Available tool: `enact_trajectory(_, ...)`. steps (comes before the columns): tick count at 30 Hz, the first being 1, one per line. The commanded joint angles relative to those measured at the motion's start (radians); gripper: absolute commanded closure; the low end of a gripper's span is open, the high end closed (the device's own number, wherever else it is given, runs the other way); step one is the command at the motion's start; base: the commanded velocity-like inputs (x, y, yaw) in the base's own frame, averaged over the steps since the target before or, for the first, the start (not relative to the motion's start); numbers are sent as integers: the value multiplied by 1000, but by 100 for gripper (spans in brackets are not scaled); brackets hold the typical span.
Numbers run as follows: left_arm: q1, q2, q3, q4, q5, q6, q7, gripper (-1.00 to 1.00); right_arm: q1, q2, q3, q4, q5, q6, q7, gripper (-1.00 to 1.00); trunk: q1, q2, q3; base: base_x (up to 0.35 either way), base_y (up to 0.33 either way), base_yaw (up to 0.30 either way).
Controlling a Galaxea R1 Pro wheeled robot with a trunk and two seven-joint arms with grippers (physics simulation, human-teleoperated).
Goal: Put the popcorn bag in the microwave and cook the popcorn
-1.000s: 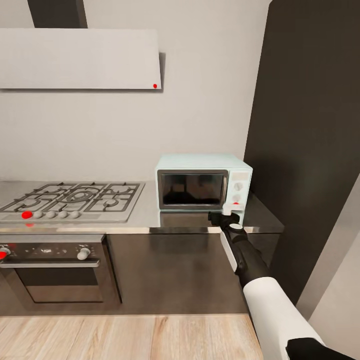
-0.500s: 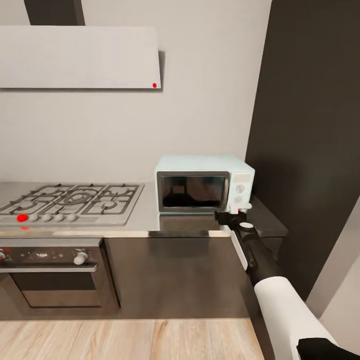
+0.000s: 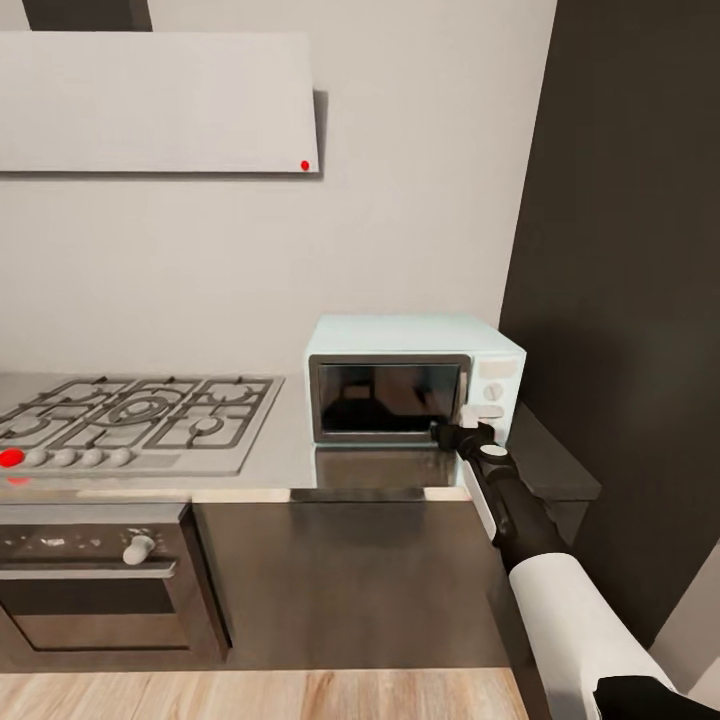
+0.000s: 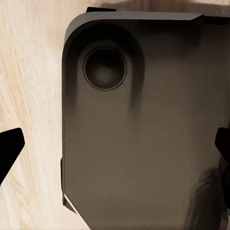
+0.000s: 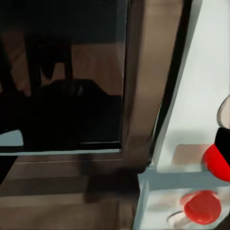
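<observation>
The pale mint-blue microwave (image 3: 410, 385) stands on the light grey countertop (image 3: 290, 455) with its dark glass door shut. My right gripper (image 3: 465, 428) is open, right in front of the microwave's lower right corner, between the door's edge and the white knobs. Its wrist view looks close up at the door glass (image 5: 62, 96), the mint control panel (image 5: 201, 86) and a red round light (image 5: 216, 160) beside one black fingertip (image 5: 223, 139). The popcorn bag is out of view. My left gripper (image 4: 115, 148) hangs open over the robot's dark base (image 4: 143, 143).
A steel gas hob (image 3: 135, 420) with grey grates lies left of the microwave, above a dark oven (image 3: 95, 580). A white hood (image 3: 155, 100) hangs over them. A tall dark cabinet (image 3: 630, 300) rises close on the microwave's right. Wood floor (image 3: 250, 695) lies below.
The head view has shifted right and closer to the counter. My right gripper is still at the microwave's lower right front.
</observation>
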Motion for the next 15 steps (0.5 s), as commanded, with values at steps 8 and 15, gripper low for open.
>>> enact_trajectory(8, 0, 1, 4, 0, 7, -2, 1, -100, 1, 6, -5, -3, 11, -5, 0, -100, 0, 0, -1, 21, -3, 0)
enact_trajectory(15, 0, -1, 5, 0, 7, -3, 1, -100, 1, -10, -3, -26, 11, -2, 2, -100, 0, 0, -1, 9, -4, 0)
